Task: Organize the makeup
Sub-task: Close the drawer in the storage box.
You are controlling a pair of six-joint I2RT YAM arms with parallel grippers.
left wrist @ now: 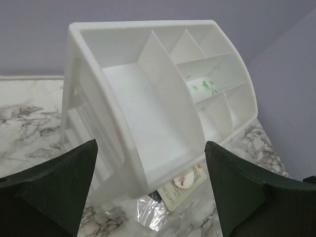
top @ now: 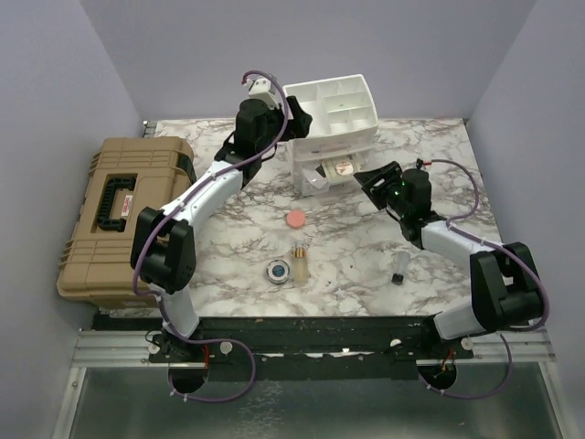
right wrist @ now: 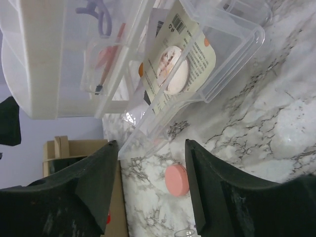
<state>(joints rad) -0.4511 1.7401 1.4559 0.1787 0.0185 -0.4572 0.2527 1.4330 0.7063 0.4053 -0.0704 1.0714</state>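
Observation:
The white organizer (top: 334,114) stands tipped at the back of the table. Its clear drawer (right wrist: 222,54) is pulled out, and the cream sachet (right wrist: 173,69) lies in it. My left gripper (left wrist: 150,144) is open and straddles the organizer's (left wrist: 148,103) near corner. My right gripper (right wrist: 150,143) is open with the drawer beyond its fingertips, nothing between them. On the marble lie the pink puff (top: 295,219), the blue compact (top: 278,271), the amber bottle (top: 299,261) and the dark vial (top: 399,273). The puff (right wrist: 177,179) shows beyond the right fingers.
The tan hard case (top: 119,215) fills the table's left side. A crumpled clear wrapper (left wrist: 148,215) lies under the organizer's front beside the sachet (left wrist: 185,185). A second drawer holds a reddish item (right wrist: 106,57). Purple walls close in the back and both sides.

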